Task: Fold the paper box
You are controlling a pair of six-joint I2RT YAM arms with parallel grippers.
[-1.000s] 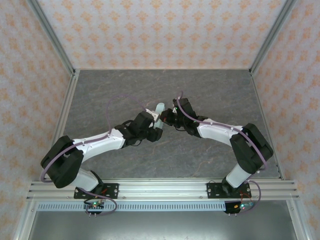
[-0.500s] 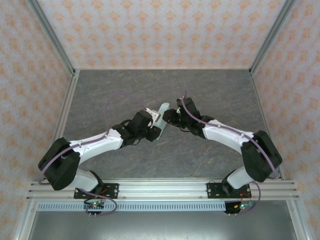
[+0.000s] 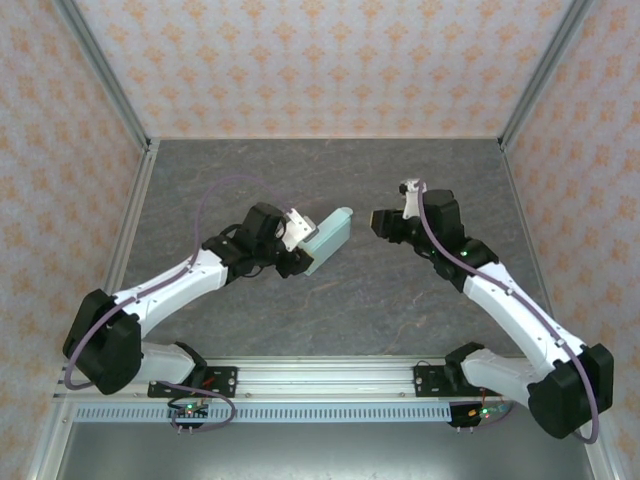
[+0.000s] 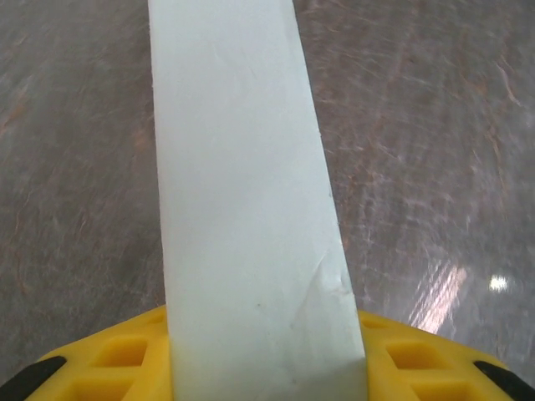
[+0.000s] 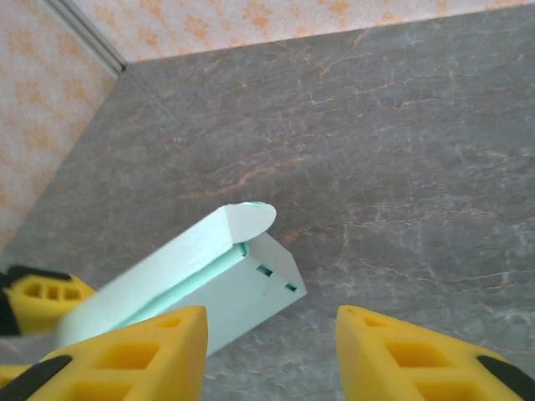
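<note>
Now left arm stretches forward, left gripper (image 3: 303, 249) pinching paper box (image 3: 330, 236); right gripper (image 3: 379, 221), spread, hovers apart beside the box.

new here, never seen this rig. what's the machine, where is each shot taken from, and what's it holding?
Two white robot arms, bolted at the near edge of a grey table, each end in a two-finger gripper with yellow pads. The wide picture comes from a fixed camera above and behind them; the other two from a camera on each wrist, looking past its own fingers. The left gripper is closed on the paper box, a long pale mint-green card box, seen close up in the left wrist view. The right gripper is open, holds nothing, and faces the box without touching it.
</note>
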